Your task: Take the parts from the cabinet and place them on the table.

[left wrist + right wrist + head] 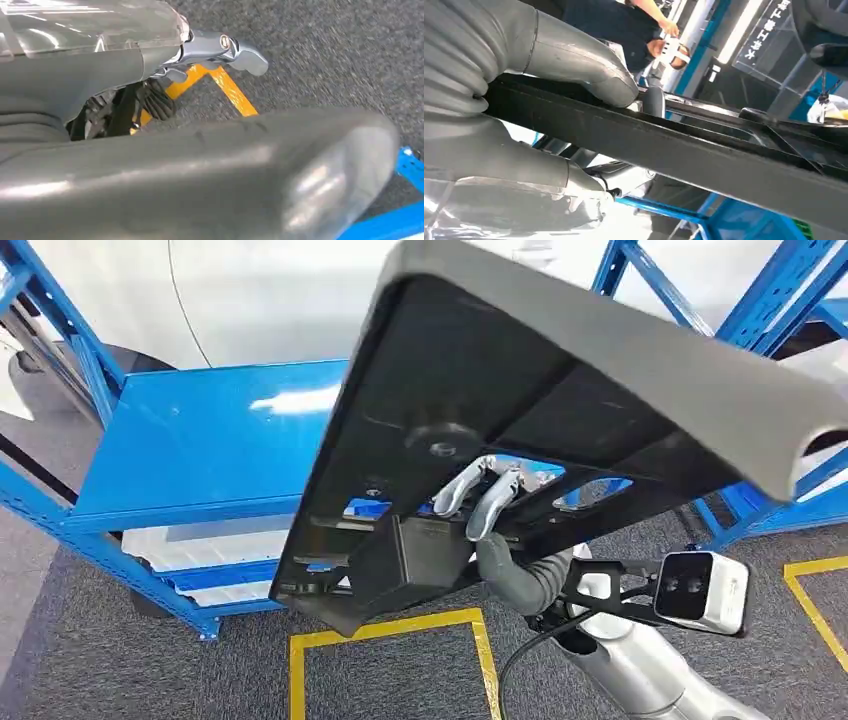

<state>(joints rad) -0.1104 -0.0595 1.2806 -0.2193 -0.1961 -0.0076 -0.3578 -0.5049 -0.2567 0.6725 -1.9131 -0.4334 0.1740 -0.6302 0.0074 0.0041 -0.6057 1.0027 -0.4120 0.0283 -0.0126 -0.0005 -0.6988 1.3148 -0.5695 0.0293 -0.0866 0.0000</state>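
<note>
One large black moulded plastic panel with a grey padded face (560, 430) occupies the middle of the head view, tilted steeply and carried in the air in front of the blue metal shelving unit (200, 440), with grey carpet marked by yellow floor tape (390, 635) beneath it. The right hand (490, 502) is clamped on the panel's ribbed underside, its fingers hooked through a cut-out near the lower edge, at about 6 o'clock from the panel's centre. By judgement the panel is stiff and fairly light for its size, yet long and unbalanced when gripped at one edge, so it is likely to swing or twist; its smooth skin may slip, and thin ribs could crack under a hard squeeze. A firmer hold would take a solid rib or the rim of a cut-out, ideally with support toward the far end at about 1 o'clock. From the right wrist, the right hand's thumb and fingers (589, 75) are seen closed over a black bar of the panel from both sides, a detail partly seen from the head; a person in dark clothing (624, 25) stands beyond. From the left wrist, the left hand (220, 47) hangs over the carpet and tape, holding nothing; whether its fingers are spread or curled cannot be told.
</note>
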